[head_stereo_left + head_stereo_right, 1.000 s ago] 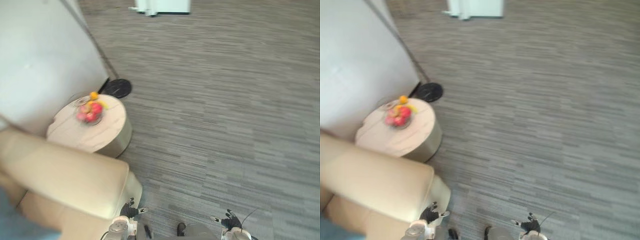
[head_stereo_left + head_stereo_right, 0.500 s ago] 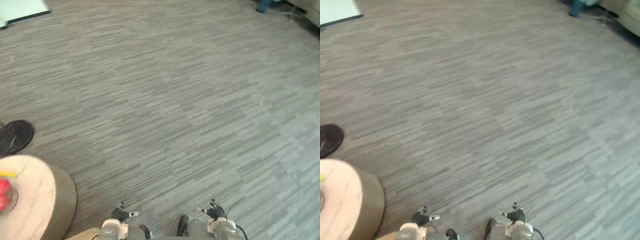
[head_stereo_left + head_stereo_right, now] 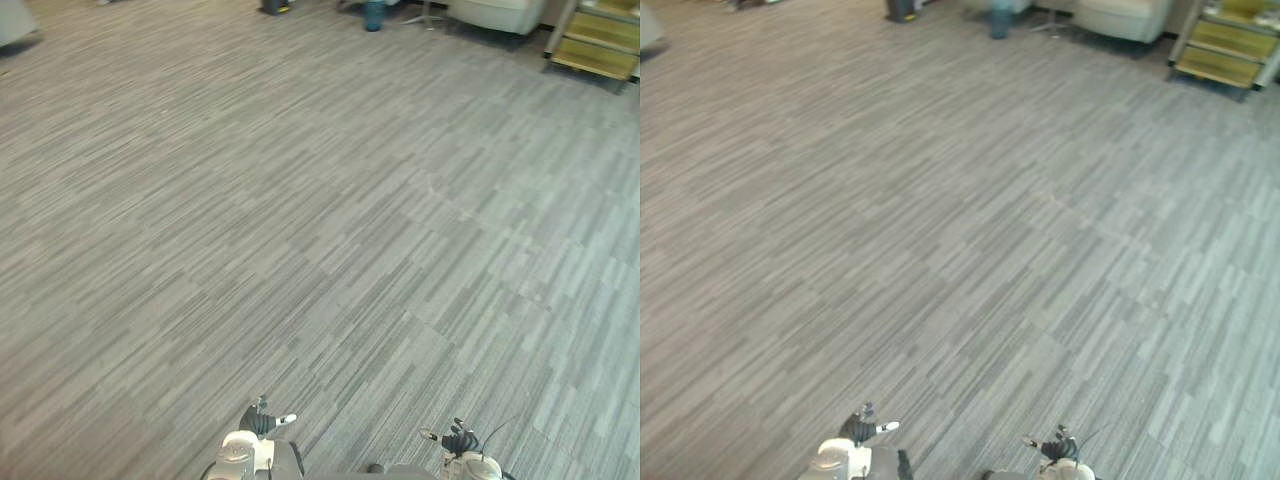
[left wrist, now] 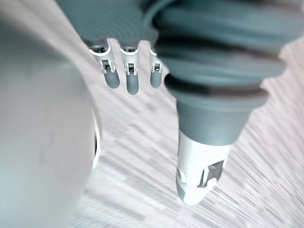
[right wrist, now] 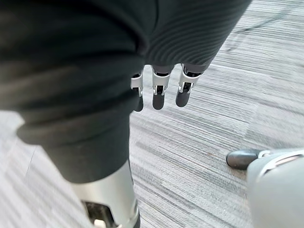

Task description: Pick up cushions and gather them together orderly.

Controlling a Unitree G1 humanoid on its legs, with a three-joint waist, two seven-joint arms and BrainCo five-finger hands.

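Grey striped carpet fills the frame, a pale seat (whether cushions lie on it cannot be told) and a yellow-wood shelf stand at the upper right, and the left hand and right hand hang at the bottom edge, fingers straight and released.

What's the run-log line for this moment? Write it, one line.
left hand: open, empty | right hand: open, empty | ahead: grey carpet floor | far: beige armchair, yellow shelf
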